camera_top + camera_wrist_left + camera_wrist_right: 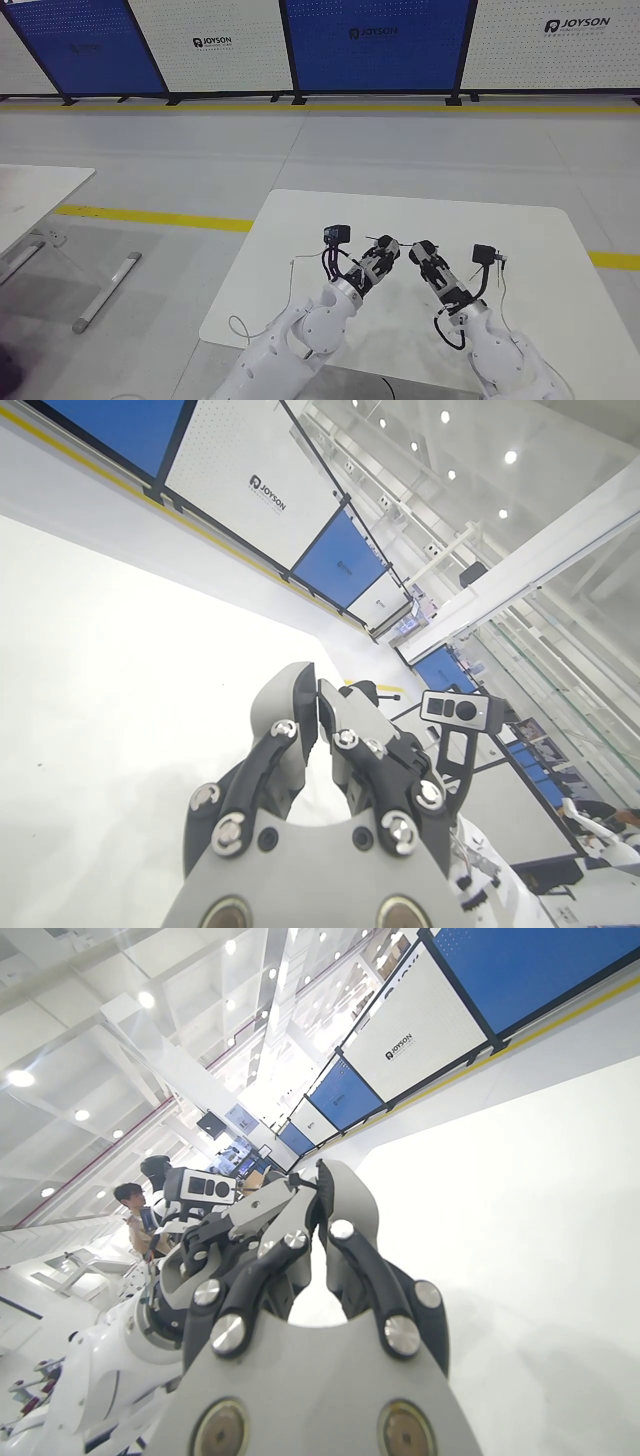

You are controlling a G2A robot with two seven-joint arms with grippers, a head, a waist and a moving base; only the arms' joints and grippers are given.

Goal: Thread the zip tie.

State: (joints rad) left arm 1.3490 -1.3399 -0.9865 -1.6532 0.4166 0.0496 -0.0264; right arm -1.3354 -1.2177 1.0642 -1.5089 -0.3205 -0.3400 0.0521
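Observation:
Both arms hang low over the white table (520,250), with their grippers tip to tip near its middle. My right gripper (320,1188) is shut on the black zip tie (296,1179), whose head pokes out beside the fingertips. That end also shows in the left wrist view as the zip tie (389,698) beside the right gripper (360,692). My left gripper (317,695) has its fingers pressed together, and the thin strip between them is hard to make out. From above, the left gripper (386,250) and the right gripper (421,250) sit a few centimetres apart.
The table's near-left edge (225,315) is close to the left arm, and a thin cable (291,275) trails there. A second white table (35,195) and a metal bar (106,291) on the floor lie off to the left. Bare tabletop (430,212) stretches beyond the grippers.

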